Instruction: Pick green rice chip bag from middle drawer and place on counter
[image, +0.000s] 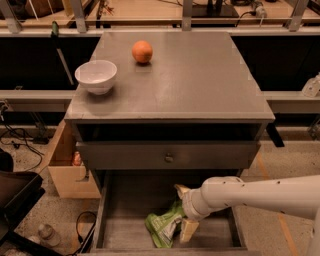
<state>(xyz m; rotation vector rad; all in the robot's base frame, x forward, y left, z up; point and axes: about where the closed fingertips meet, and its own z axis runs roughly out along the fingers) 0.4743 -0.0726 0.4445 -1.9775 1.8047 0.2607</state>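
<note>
The green rice chip bag (162, 226) lies crumpled on the bottom of the pulled-out middle drawer (125, 200), near its front. My gripper (184, 210) reaches into the drawer from the right on a white arm. Its two tan fingers (189, 230) stand apart, one on the far side and one on the near side of the bag's right end. The bag rests on the drawer bottom. The counter (190, 75) is above the drawer.
A white bowl (96, 76) stands at the counter's left and an orange (142, 51) at its back. A closed drawer front with a round knob (169, 158) overhangs the open drawer. A cardboard box (67, 167) and cables lie on the floor to the left.
</note>
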